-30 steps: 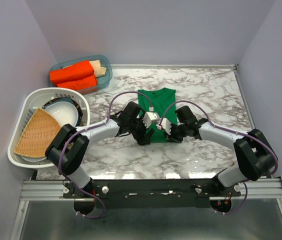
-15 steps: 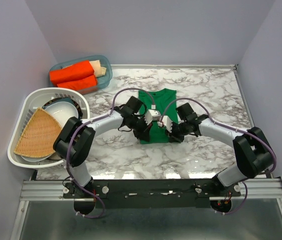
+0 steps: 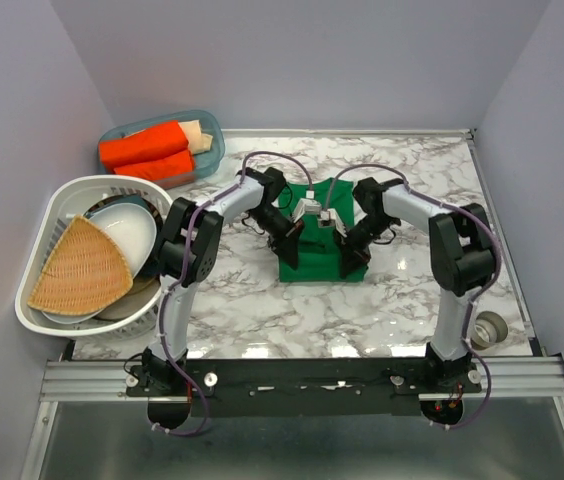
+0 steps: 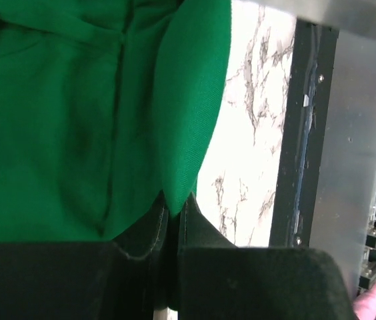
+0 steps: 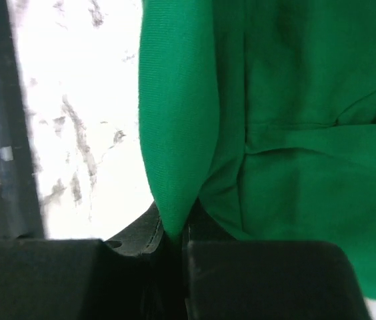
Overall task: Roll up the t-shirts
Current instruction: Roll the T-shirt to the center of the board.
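A green t-shirt (image 3: pixel 318 266) lies folded into a narrow strip on the middle of the marble table, long axis running away from the arms. Both arms reach round from the near side and meet over it. My left gripper (image 3: pixel 292 243) is shut on a raised fold of the shirt's near edge, at its left end (image 4: pixel 187 133); the cloth tapers into the closed jaws. My right gripper (image 3: pixel 350 254) is shut on a raised fold of the near edge, at its right end (image 5: pixel 175 133). In both wrist views the t-shirt fills most of the picture (image 4: pixel 55 120) (image 5: pixel 308 133). The shirt's far end is partly hidden under the wrists.
A blue tub (image 3: pixel 209 150) with orange rolled cloths stands at the back left. A white basket (image 3: pixel 57 200) with bowls and a wicker plate sits on the left. A metal cup lies near the right front corner. The black front rail (image 4: pixel 308 133) borders the table.
The left gripper closed on the shirt's edge. Both grippers turned almost in place over the shirt, and the pinched folds now stand up off the table.
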Controlling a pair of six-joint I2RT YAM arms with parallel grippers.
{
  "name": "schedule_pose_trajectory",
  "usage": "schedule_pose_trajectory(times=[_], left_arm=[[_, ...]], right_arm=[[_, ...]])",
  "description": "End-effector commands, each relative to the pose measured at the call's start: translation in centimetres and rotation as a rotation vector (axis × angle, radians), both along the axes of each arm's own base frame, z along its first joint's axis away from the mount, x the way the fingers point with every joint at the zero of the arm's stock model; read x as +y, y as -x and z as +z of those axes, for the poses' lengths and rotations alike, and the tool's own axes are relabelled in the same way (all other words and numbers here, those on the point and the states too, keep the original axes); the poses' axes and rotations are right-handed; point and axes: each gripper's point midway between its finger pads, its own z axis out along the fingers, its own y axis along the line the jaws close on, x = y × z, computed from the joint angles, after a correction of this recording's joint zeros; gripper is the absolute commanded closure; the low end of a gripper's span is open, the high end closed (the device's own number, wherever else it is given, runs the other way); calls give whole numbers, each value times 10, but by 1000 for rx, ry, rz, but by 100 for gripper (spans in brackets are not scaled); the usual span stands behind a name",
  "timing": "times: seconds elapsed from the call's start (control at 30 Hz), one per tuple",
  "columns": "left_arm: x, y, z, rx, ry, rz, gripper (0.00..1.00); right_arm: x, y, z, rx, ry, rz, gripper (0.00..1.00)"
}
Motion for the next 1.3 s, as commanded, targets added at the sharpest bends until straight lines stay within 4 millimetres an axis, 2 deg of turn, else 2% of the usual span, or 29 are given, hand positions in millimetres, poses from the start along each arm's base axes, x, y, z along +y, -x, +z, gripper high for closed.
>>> schedule_pose_trajectory(times=[0.0, 0.03, 0.07, 0.13, 0.17, 0.2, 0.33, 0.4, 0.43, 0.47, 0.5, 0.53, 0.67, 0.7, 0.77, 0.8, 0.87, 0.9, 0.93, 0.97, 1.0, 1.03, 1.07, 1.1, 1.13, 1.27], left_arm=[[15, 5, -4, 130, -76, 0, 100], [13, -1, -4, 119, -79, 3, 100], [13, -4, -10, 139, -99, 19, 100], [11, -12, -11, 131, -105, 32, 100], [10, -17, -16, 130, -113, 40, 100], [10, -20, -18, 138, -129, 57, 100], [10, -31, -27, 143, -167, 99, 100], [15, -46, -34, 91, -206, 143, 100], [19, -48, -38, 111, -245, 199, 99], [17, -61, -41, 54, -230, 230, 91], [22, -70, -33, -5, -240, 265, 85], [28, -72, -35, -15, -257, 299, 79], [37, -99, -8, -194, -257, 350, 54], [38, -103, 7, -236, -240, 360, 52], [40, -110, 23, -299, -239, 381, 51], [40, -113, 45, -345, -213, 400, 50], [42, -119, 65, -432, -198, 427, 50], [43, -118, 93, -512, -166, 444, 50], [45, -115, 98, -550, -160, 450, 50], [46, -126, 112, -647, -134, 482, 50], [46, -121, 148, -756, -68, 492, 50], [43, -122, 150, -815, -14, 496, 48], [39, -109, 174, -873, 76, 475, 32], [30, -99, 173, -889, 115, 438, 15], [24, -89, 156, -871, 117, 416, 2], [-14, -45, 134, -627, 214, 284, 2]], right_arm=[[-7, 9, 16, 235, -42, 18, 88], [-7, 7, 9, 273, -35, 15, 88], [-5, -1, 10, 268, -38, 15, 88], [-6, -4, 11, 305, -35, 16, 88], [-7, -5, 2, 338, -26, 14, 87], [-6, -11, 7, 339, -28, 17, 87], [-7, -25, -4, 369, -2, -2, 87], [-8, -28, -13, 385, 19, -8, 87], [-8, -34, -13, 376, 25, -20, 87], [-8, -36, -15, 375, 29, -22, 86], [-9, -38, -18, 383, 34, -27, 86], [-9, -42, -17, 387, 42, -45, 86], [-9, -47, -20, 407, 59, -74, 84], [-8, -47, -21, 412, 64, -79, 84], [-8, -49, -25, 440, 85, -106, 83], [-7, -51, -24, 441, 85, -114, 83], [-8, -52, -25, 455, 90, -129, 83], [-7, -53, -26, 457, 91, -135, 83], [-7, -53, -25, 462, 92, -140, 83], [-7, -53, -26, 464, 92, -140, 83], [-8, -52, -26, 464, 91, -137, 83], [-8, -52, -26, 466, 90, -137, 83], [-8, -50, -26, 467, 91, -136, 83], [-7, -50, -25, 470, 87, -138, 83], [-7, -49, -26, 476, 88, -139, 83], [-7, -49, -27, 481, 94, -142, 83]])
